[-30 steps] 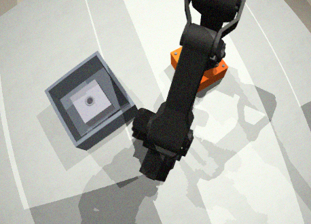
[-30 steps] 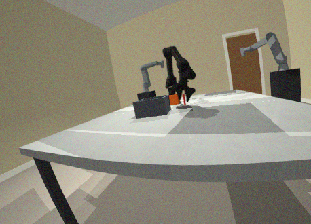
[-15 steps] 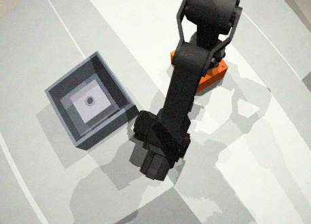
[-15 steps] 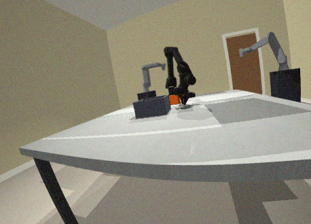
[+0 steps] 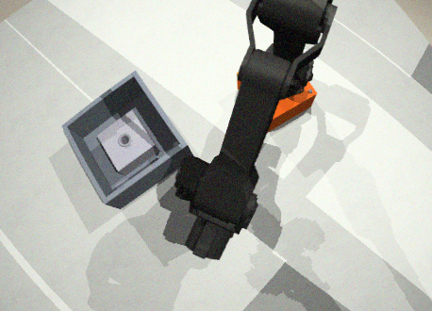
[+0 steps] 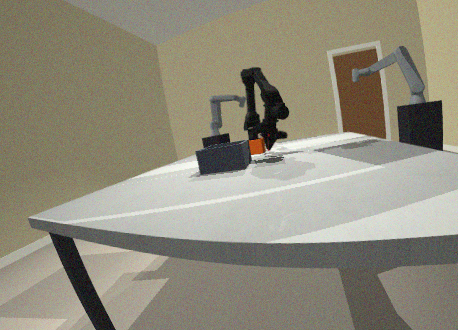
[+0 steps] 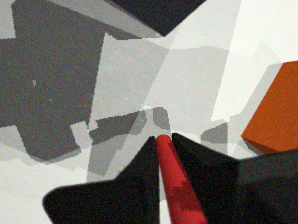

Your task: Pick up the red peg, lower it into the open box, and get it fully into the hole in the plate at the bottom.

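The red peg [image 7: 181,192] runs from between the fingertips back to the lower frame edge in the wrist view. My gripper [image 7: 163,139] [image 6: 270,147] is shut on it, low near the table, one black finger on each side. Whether the peg's lower end touches the table is not clear. In the top view the arm hides the peg and fingertips. The open grey box [image 5: 141,184] [image 6: 224,159] stands to the left of the gripper there; its dark corner shows at the top of the wrist view. On its floor lies the pale plate [image 5: 115,150] with an empty round hole [image 5: 124,139].
The orange base block [image 5: 294,106] [image 6: 257,147] [image 7: 277,107] is behind the gripper, at the right in the wrist view. The box wall nearest the arm is close beside the hand in the top view. Shadows cross the pale table [image 6: 200,221]. Grey arms stand in the background.
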{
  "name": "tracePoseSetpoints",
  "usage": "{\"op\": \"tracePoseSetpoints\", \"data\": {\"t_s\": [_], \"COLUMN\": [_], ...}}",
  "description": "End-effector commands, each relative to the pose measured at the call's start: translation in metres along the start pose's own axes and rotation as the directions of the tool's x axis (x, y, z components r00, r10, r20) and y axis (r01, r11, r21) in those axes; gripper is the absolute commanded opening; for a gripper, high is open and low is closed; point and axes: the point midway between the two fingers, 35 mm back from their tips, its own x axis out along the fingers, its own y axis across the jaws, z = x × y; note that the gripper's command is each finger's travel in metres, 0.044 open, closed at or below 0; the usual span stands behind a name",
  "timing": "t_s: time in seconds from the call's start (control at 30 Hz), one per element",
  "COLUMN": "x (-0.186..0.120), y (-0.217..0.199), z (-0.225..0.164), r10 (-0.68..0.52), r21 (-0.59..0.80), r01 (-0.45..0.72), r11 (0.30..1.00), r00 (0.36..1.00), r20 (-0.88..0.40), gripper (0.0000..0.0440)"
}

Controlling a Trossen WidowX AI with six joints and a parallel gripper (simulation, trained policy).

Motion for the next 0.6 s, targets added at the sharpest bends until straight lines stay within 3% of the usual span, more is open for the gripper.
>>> {"op": "tracePoseSetpoints", "data": {"t_s": [0.0,0.57], "x": [-0.016,-0.082], "y": [0.001,0.000], "z": [0.009,0.061], "r10": [0.010,0.044], "r21": [0.002,0.123], "r01": [-0.011,-0.058], "r11": [1.000,0.991], "r00": [1.000,0.992], "r20": [0.027,0.115], "gripper": [0.0000,0.0000]}}
